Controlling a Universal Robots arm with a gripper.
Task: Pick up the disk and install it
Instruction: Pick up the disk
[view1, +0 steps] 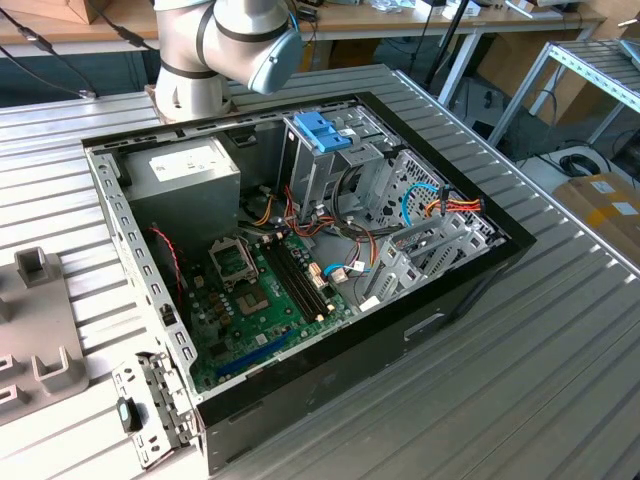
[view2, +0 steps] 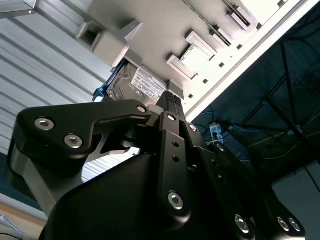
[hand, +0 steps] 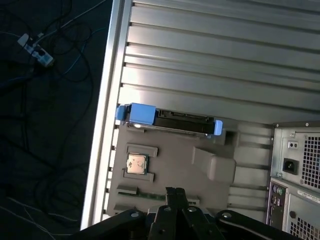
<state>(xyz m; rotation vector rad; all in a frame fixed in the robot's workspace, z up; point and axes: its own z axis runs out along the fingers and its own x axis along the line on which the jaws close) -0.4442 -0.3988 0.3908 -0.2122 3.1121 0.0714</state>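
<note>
The disk (hand: 170, 120) stands on its long edge in a slot of a grey fixture plate (hand: 175, 172), near the table's edge, with light blue frame pieces at both ends. In the second wrist view the disk (view2: 136, 82) shows its white label and silver face. My gripper (hand: 175, 192) hangs over the fixture plate, apart from the disk, with its fingers together and nothing between them. The same black gripper (view2: 172, 102) points toward the disk in the second wrist view.
An open computer case (view1: 470, 275) lies on the slatted metal table (view1: 560, 370), with a drive cage under a blue handle (view1: 322, 130), a grey power-supply box (view1: 190, 170) and a green board. A processor chip (hand: 136, 164) sits on the fixture plate (view1: 40, 330). Cables lie on the floor beyond the table edge (hand: 102, 125).
</note>
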